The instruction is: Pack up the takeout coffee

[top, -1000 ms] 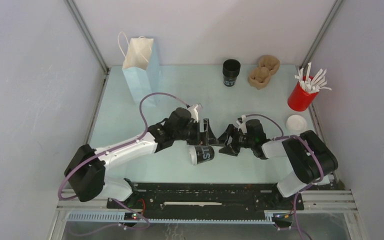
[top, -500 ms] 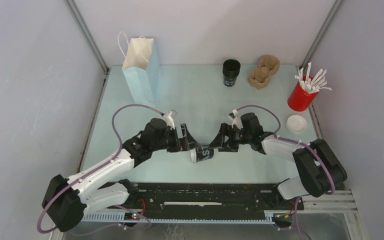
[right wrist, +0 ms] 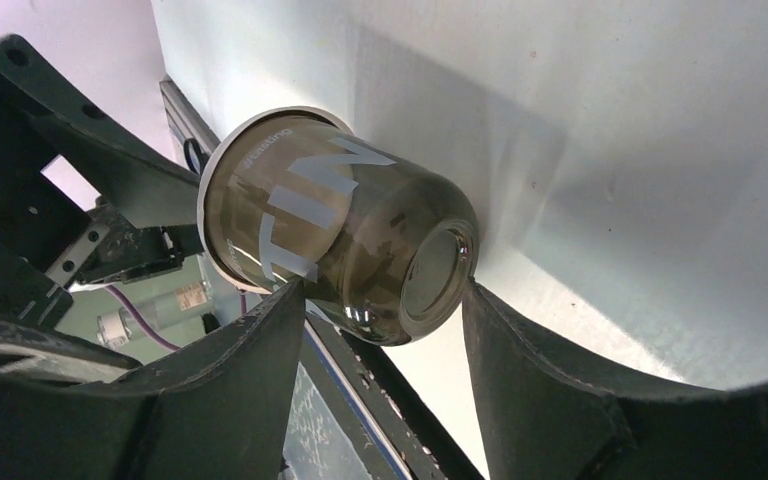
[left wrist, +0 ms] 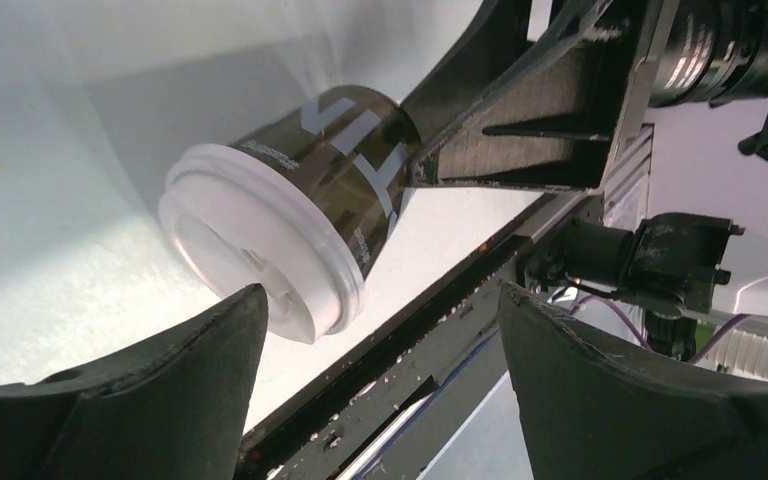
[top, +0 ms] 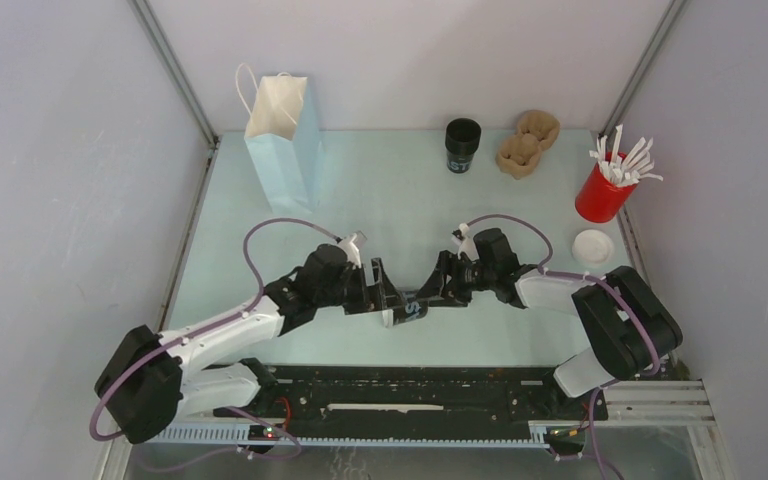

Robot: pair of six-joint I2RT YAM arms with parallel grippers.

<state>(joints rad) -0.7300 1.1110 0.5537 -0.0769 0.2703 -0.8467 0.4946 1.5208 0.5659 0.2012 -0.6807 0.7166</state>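
While the takeout coffee (top: 408, 307) lies on its side on the pale blue-green table (top: 380, 190), it sits directly between the two claws. Its white domed lid points into the left claw (top: 388, 299) and its black base points into the right claw (right wrist: 380, 288). The left claw is spread wide, with a gap between the lid and each finger, so it grips nothing. The right claw has both fingers pressed against the cup's sides near the base.

The table is smooth and matte, and the cup throws a soft shadow on it. Just in front of both claws, at the table's near edge, runs a black rail (top: 410, 385). Well beyond the left claw, by the back wall, a light blue paper bag (top: 282, 130) stands upright with its mouth open. Well beyond the right claw stand a lidless black cup (top: 462, 145) and, beside it, brown moulded cup carriers (top: 527, 143). Out to the right claw's far side are a red cup of white sticks (top: 603, 190) and, nearer, a loose white lid (top: 592, 246). Plain grey walls with slanted metal posts (top: 175, 75) enclose the table.
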